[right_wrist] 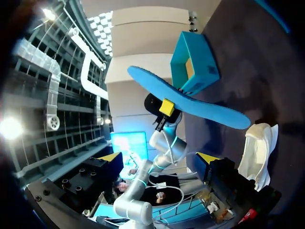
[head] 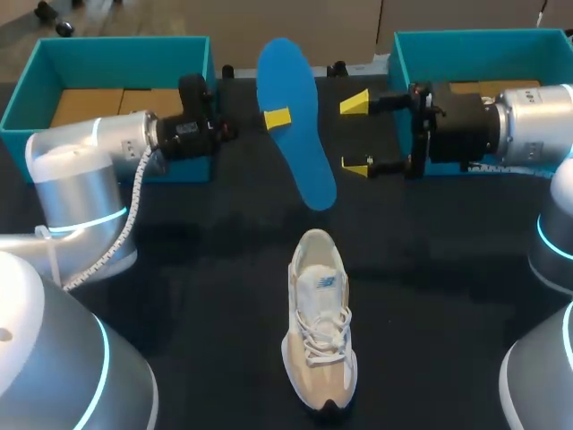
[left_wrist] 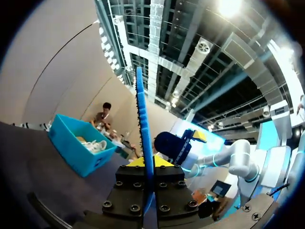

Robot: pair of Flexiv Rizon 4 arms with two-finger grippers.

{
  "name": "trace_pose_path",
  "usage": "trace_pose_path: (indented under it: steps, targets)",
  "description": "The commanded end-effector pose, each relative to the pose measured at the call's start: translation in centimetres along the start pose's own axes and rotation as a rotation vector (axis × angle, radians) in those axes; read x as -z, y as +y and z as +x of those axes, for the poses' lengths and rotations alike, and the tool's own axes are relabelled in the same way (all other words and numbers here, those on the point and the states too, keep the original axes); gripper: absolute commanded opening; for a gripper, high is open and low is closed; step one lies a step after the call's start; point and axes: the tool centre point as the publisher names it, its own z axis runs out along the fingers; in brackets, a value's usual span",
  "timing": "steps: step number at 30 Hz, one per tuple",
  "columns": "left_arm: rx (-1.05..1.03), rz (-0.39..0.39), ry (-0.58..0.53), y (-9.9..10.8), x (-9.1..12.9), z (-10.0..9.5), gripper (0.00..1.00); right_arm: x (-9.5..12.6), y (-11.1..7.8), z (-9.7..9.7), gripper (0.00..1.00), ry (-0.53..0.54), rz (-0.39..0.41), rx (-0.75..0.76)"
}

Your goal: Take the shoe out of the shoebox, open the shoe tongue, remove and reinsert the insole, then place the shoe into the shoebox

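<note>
Shoe (head: 318,331) nearest, upright on table (head: 179,260), laces up, toe toward near edge, clear of both pincers. Beyond it, blue insole (head: 300,143) held off table, out of shoe. Left pincer (head: 277,117) clamped on insole's edge; left wrist view shows insole (left_wrist: 141,119) edge-on between closed fingers. Right pincer (head: 356,134) spread wide, holding nothing, just beside insole's other side, not touching. Farthest: left box (head: 116,41) behind left arm, right box (head: 474,34) behind right arm, both teal.
</note>
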Motion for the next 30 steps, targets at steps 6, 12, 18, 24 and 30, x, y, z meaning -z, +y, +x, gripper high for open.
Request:
trace_pose_path:
  steps: [6, 12, 18, 24, 30]
  targets:
    - [-0.768, -0.123, -0.029, 0.2, 0.9, 1.9, 0.00, -0.2, 0.1, 0.0, 1.00, -0.001, 0.000, 0.000]
    - [-0.897, -0.152, -0.044, 0.6, 1.0, 1.5, 0.00, -0.2, 0.1, 0.0, 1.00, -0.001, 0.000, 0.000]
    - [-0.897, -0.152, -0.044, 0.6, 1.0, 1.5, 0.00, -0.2, 0.1, 0.0, 1.00, -0.001, 0.000, 0.000]
    - [-1.146, -0.119, 0.174, -0.3, 1.6, 3.9, 0.00, -0.2, 0.1, 0.0, 1.00, -0.001, 0.000, 0.000]
    - [-1.717, -0.154, 0.380, 0.3, 3.3, 5.4, 0.00, -0.2, 0.1, 0.0, 1.00, -0.001, 0.000, 0.000]
